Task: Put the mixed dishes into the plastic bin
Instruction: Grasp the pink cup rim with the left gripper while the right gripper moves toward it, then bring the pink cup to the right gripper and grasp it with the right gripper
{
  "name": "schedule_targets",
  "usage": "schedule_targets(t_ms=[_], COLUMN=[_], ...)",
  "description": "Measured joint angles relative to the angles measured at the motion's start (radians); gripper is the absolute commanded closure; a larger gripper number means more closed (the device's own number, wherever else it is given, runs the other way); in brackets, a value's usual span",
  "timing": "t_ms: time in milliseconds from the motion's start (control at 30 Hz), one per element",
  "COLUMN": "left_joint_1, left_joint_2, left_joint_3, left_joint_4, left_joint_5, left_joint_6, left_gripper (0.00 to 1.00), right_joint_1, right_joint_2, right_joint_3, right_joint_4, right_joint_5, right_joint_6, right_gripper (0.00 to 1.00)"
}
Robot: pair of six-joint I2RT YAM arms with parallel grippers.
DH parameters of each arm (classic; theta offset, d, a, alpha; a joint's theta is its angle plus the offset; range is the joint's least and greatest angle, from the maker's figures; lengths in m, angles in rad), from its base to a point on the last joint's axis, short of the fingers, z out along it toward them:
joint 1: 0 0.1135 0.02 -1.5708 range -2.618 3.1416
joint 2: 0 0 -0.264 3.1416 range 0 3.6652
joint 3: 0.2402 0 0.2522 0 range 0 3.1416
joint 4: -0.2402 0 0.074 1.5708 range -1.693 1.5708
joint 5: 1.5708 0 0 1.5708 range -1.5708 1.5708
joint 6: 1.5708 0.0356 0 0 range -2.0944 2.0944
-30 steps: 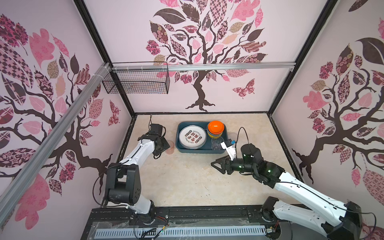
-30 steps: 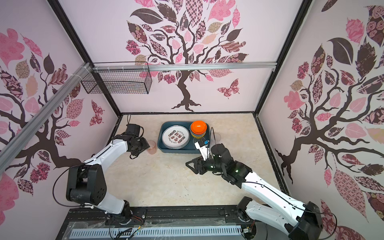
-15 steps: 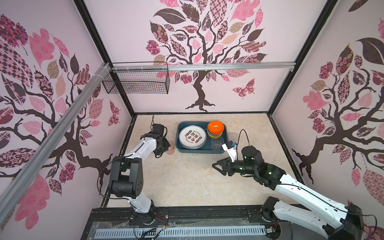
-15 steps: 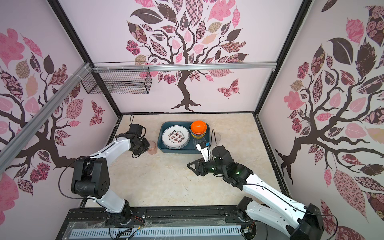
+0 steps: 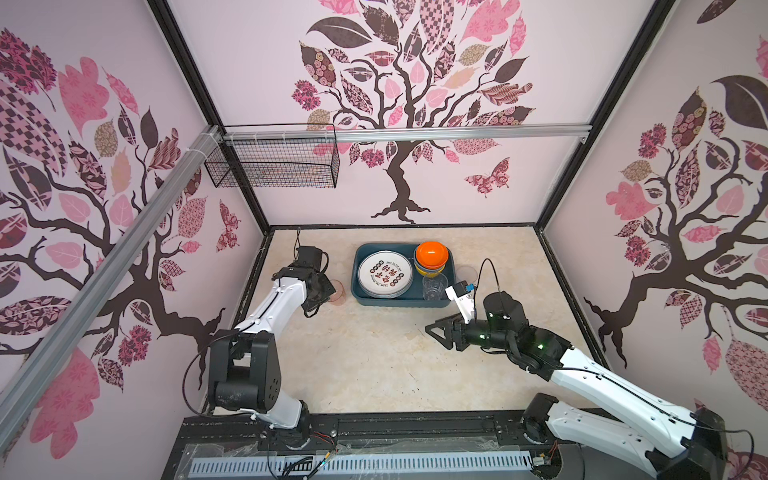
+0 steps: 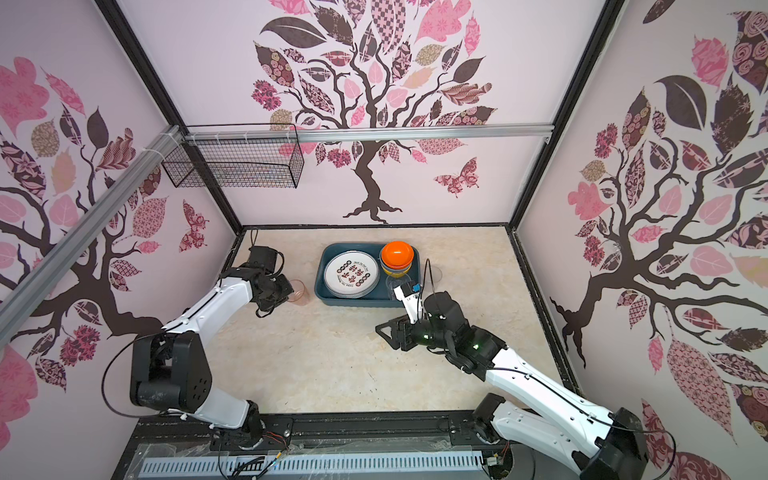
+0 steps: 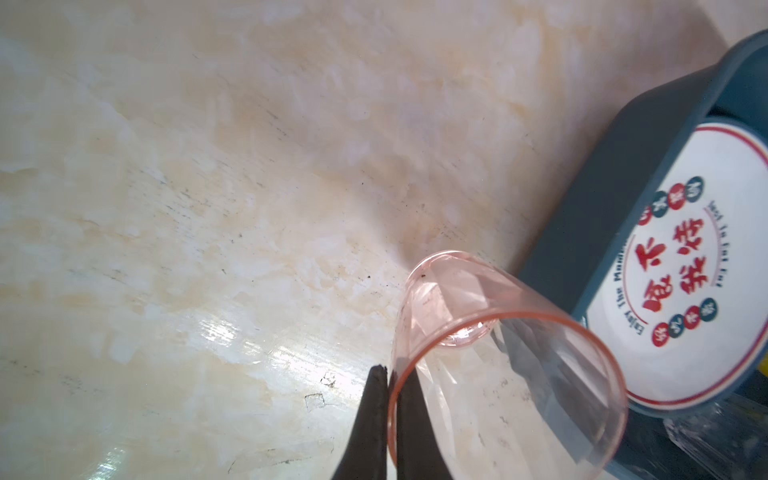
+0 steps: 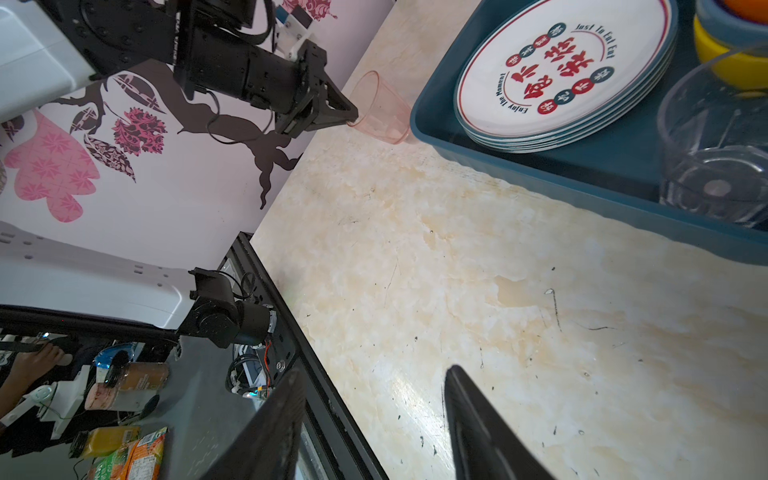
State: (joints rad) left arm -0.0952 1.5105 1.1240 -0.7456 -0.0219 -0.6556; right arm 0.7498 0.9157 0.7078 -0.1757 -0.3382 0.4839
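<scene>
A pinkish cup (image 7: 478, 332) stands on the table just left of the plastic bin (image 5: 399, 302). My left gripper (image 7: 99, 374) is shut on its rim, with one finger inside and one outside; in both top views the gripper (image 5: 328, 289) (image 6: 289, 291) meets the cup (image 5: 337, 293) (image 6: 299, 292) from the left. The bin (image 8: 540, 174) holds a stack of white plates (image 5: 385, 274) with red-black characters, an orange bowl (image 5: 432, 254) on top of stacked bowls, and a clear cup (image 8: 715, 158). My right gripper (image 8: 376, 372) (image 5: 434, 330) hangs open and empty over the table in front of the bin's right end.
A faint clear cup (image 5: 467, 274) shows on the table right of the bin. A black wire basket (image 5: 274, 164) hangs from the aluminium rail at the back left. Patterned walls close in the table on three sides, and a black frame runs along its near edge.
My left gripper has shut on the pinkish cup's rim; a second ago it stood open at the cup. The right arm has barely moved.
</scene>
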Motion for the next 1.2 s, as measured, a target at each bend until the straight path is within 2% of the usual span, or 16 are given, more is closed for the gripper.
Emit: schedule_targets(t_ms=[233,367,967,1200], left_joint_1=[-0.006,-0.039,-0.34,-0.441], left_joint_2=[-0.111,-0.16,-0.204,-0.188], left_joint_3=[0.0,0.0,0.011,0.074], left_joint_4=[-0.037,-0.061,-0.107,-0.106], left_joint_5=[0.039,0.059,0.11,0.111], left_joint_6=[0.066,0.093,0.076,0.049], left_gripper=[1.0,1.0,1.0,1.0], right_joint_1=[0.0,0.0,0.0,0.0], right_joint_2=[0.014,0.035,0.291,0.415], right_joint_3=[0.018,0.049,0.398,0.518], right_joint_4=[-0.038,-0.055,-0.308,-0.395], right_joint_5=[0.072,0.11,0.23,0.214], right_joint_6=[0.015,0.025,0.029,0.015], right_gripper=[0.43,0.44,0.46,0.47])
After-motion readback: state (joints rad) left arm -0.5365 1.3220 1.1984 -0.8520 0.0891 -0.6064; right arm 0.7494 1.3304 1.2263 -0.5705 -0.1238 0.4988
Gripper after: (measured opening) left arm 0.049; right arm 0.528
